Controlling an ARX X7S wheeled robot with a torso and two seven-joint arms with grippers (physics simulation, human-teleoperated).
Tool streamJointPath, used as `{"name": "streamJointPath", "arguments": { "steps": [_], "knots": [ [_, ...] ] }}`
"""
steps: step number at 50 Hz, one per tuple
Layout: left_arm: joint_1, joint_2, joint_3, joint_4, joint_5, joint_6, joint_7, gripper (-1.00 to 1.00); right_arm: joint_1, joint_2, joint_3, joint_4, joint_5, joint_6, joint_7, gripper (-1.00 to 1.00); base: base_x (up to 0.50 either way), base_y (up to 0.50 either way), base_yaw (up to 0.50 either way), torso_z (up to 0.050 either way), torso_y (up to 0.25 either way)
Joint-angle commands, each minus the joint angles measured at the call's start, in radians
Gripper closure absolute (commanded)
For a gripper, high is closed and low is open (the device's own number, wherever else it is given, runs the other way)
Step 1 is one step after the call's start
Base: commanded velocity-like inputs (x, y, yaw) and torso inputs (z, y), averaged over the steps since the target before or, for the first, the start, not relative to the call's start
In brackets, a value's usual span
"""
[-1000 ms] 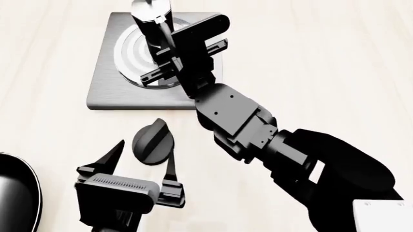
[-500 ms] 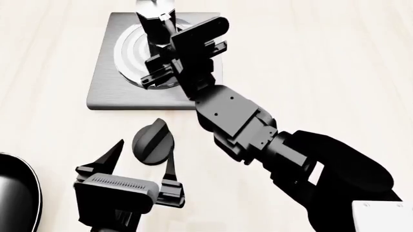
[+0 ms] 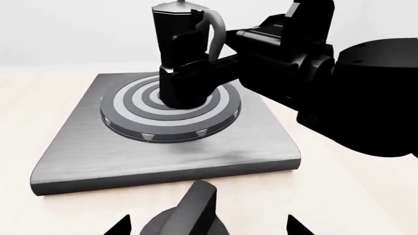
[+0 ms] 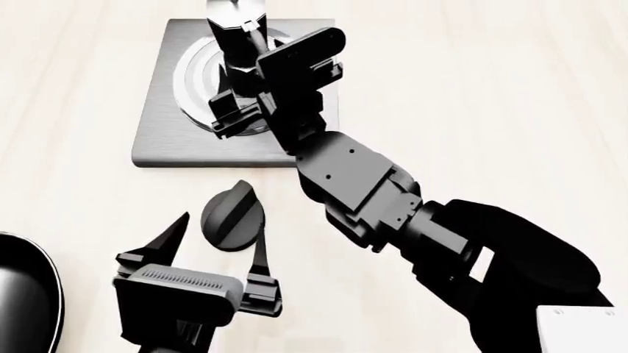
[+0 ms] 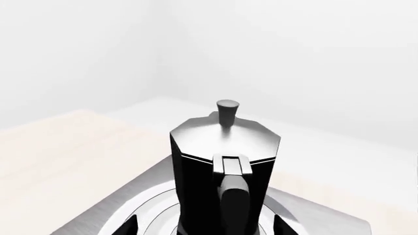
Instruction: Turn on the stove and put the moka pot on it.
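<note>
The moka pot (image 4: pixel 235 29) stands upright on the burner rings of the grey stove plate (image 4: pixel 157 140). My right gripper (image 4: pixel 228 110) is open, with its fingertips wide apart on either side of the pot's black lower body and handle (image 5: pixel 222 196). The right wrist view shows gaps between each fingertip and the pot (image 5: pixel 222 147). My left gripper (image 4: pixel 220 235) is open, with its fingertips on either side of the black ridged knob (image 4: pixel 232 217) on the table in front of the plate. The left wrist view shows the knob (image 3: pixel 189 218), the plate (image 3: pixel 163 161) and the pot (image 3: pixel 176 34).
A black frying pan (image 4: pixel 25 294) lies at the near left edge of the head view. My right arm (image 4: pixel 363 184) reaches diagonally over the table from the lower right to the stove. The table is pale wood.
My right gripper's fingers have spread apart and shifted slightly left round the pot. The pot stays on the burner. The left gripper and the knob have not moved.
</note>
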Motion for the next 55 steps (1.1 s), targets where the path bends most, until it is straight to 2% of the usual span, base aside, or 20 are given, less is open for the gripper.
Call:
{"name": "streamJointPath", "arguments": {
  "steps": [1,8,19,43,55],
  "knots": [
    [-0.002,0.0,0.012,-0.003,0.006,0.001,0.0,-1.0,0.013,0.074,-0.012,-0.127,-0.018,0.008,0.064,-1.0,0.0,0.0,0.0,0.0,0.0],
    [0.0,0.0,0.018,-0.017,0.015,0.013,0.001,-1.0,0.017,0.191,-0.024,-0.307,-0.036,0.021,0.16,-1.0,0.0,0.0,0.0,0.0,0.0],
    [-0.005,0.0,0.026,-0.016,0.019,0.006,-0.003,-1.0,0.033,0.306,-0.031,-0.487,-0.056,0.037,0.246,-1.0,0.0,0.0,0.0,0.0,0.0],
    [-0.016,-0.006,0.033,-0.004,0.021,-0.009,-0.013,-1.0,0.014,0.635,-0.045,-0.949,-0.147,0.044,0.51,-1.0,0.0,0.0,0.0,0.0,0.0],
    [-0.135,-0.076,0.092,0.097,0.09,-0.235,-0.035,-1.0,-0.029,0.736,-0.074,-1.115,-0.199,0.049,0.59,-1.0,0.0,0.0,0.0,0.0,0.0]
  ]
}}
